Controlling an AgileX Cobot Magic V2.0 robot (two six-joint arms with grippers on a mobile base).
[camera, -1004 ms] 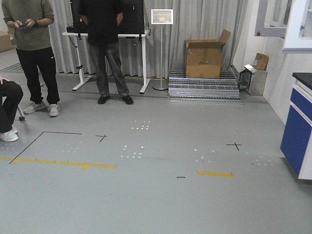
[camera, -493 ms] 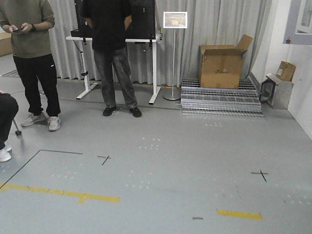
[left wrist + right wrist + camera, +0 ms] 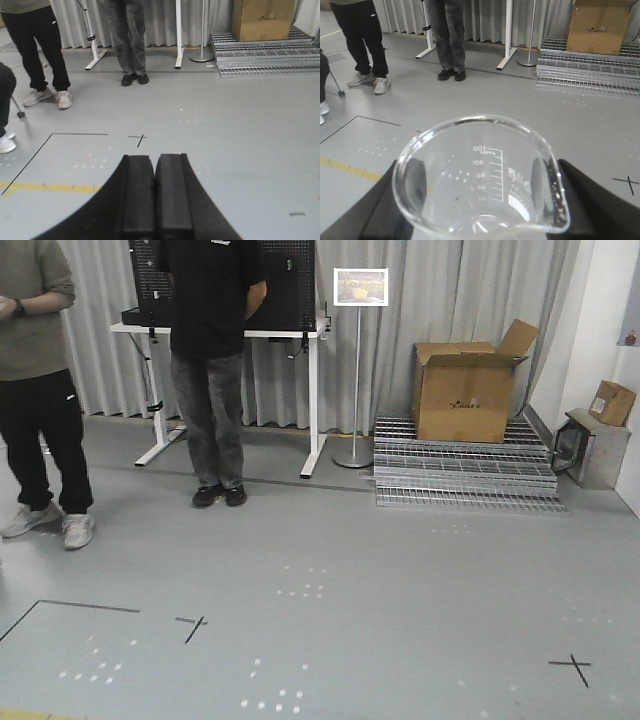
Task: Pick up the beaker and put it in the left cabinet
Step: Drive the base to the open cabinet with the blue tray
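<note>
The beaker [image 3: 480,175] sits in the right gripper [image 3: 482,210], with a dark finger [image 3: 375,215] pressed against each side of the glass. It is clear and looks empty, its mouth faces the wrist camera, and white marks from 20 to 100 run up the far wall. It hangs over bare grey floor [image 3: 400,580], well apart from anything else in the room. The left gripper [image 3: 155,200] has its two black pads together with nothing between them, and it too is over the floor. Black tape crosses [image 3: 575,668] mark the floor. Further back a man in black [image 3: 212,360] stands before a white desk [image 3: 300,335], and another person [image 3: 35,390] in an olive top stands at the left edge. To the right of the desk are a sign stand [image 3: 359,360] and a cardboard box [image 3: 468,390] on stacked metal grates [image 3: 465,475].
</note>
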